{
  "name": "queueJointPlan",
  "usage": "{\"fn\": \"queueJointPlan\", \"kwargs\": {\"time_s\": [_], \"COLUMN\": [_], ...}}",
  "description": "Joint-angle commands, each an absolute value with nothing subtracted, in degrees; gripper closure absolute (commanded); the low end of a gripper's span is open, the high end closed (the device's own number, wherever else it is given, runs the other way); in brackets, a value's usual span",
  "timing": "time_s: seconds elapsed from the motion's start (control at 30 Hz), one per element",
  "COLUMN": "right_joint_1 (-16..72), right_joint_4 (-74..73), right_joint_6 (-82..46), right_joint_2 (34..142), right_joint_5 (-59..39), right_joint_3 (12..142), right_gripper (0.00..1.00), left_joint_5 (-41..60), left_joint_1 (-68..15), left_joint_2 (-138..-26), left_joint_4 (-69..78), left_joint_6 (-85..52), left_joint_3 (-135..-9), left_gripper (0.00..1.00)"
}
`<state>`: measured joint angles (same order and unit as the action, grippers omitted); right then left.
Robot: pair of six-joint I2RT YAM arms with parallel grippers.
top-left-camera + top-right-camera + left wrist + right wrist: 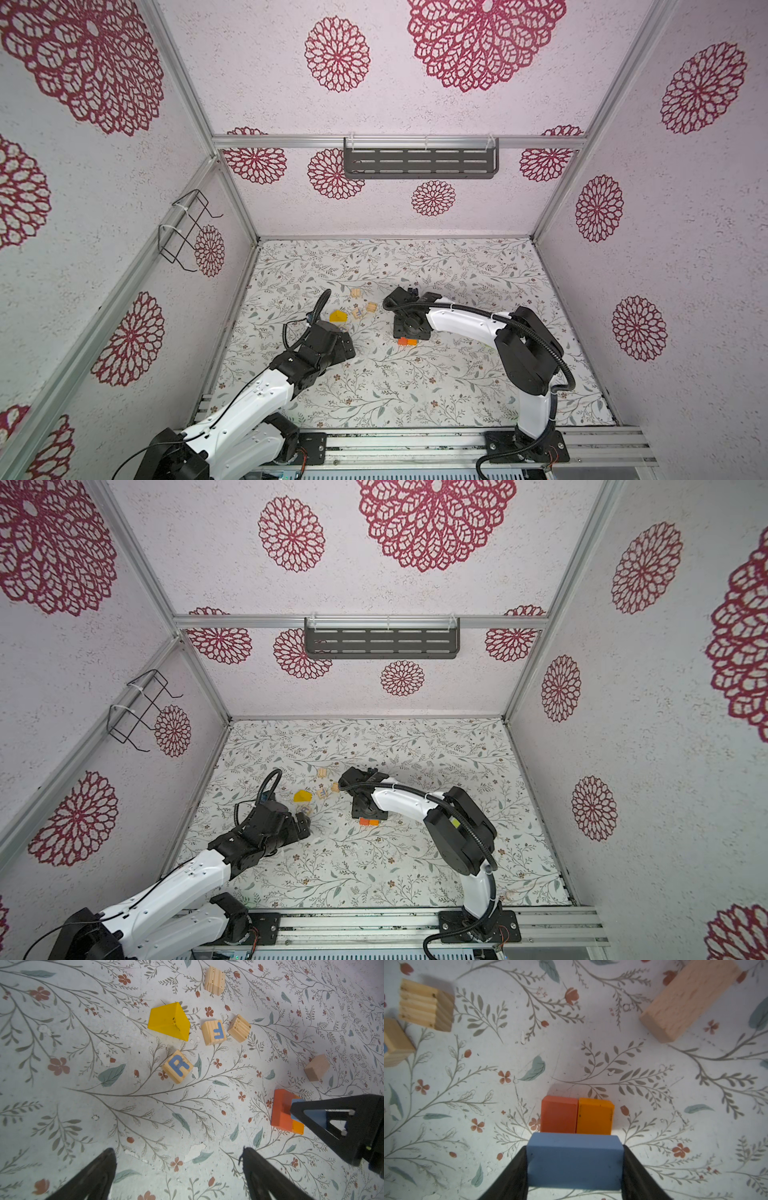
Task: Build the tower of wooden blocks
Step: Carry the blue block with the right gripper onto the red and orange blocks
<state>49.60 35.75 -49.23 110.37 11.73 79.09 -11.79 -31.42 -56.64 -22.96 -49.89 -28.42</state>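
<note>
My right gripper point(575, 1147) is shut on a blue brick point(575, 1161), one finger on each end. Just beyond and below it, a red-orange brick point(558, 1114) and an orange brick point(595, 1116) lie side by side on the mat. In the left wrist view the blue brick point(315, 1114) lies crosswise over this pair point(281, 1109); whether it touches them I cannot tell. My left gripper point(178, 1149) is open and holds nothing, a little short of the loose blocks. These are a yellow roof piece point(169, 1021), an R cube point(177, 1066), an F cube point(214, 1032) and two plain cubes point(239, 1028).
A tan brick point(689, 999) lies loose beyond the orange pair. In both top views a dark slotted shelf point(419, 162) hangs on the back wall and a wire rack point(187, 228) on the left wall. An aluminium rail point(415, 444) runs along the front edge.
</note>
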Motion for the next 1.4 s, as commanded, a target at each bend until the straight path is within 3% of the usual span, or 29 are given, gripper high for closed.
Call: {"fn": "queueJointPlan", "kwargs": {"time_s": [0.0,1.23,1.37], "right_joint_1": [49.84,49.67,49.7], "right_joint_4": [36.12,36.74,36.48], "right_joint_6": [-50.88,-50.41,-50.17], "right_joint_2": [110.82,113.2,113.12], "right_joint_5": [11.84,11.88,11.78], "right_joint_3": [79.39,81.65,81.56], "right_gripper": [0.44,0.37,0.31], "left_joint_5": [-11.4,-11.74,-11.04], "left_joint_1": [-30.94,-30.9,-30.91], "left_joint_2": [-56.61,-55.73,-55.46], "left_joint_4": [-21.21,-22.34,-22.08], "left_joint_6": [-50.09,-49.48,-49.4], "left_joint_3": [-27.63,-28.21,-27.86], "left_gripper": [0.03,0.03,0.03]}}
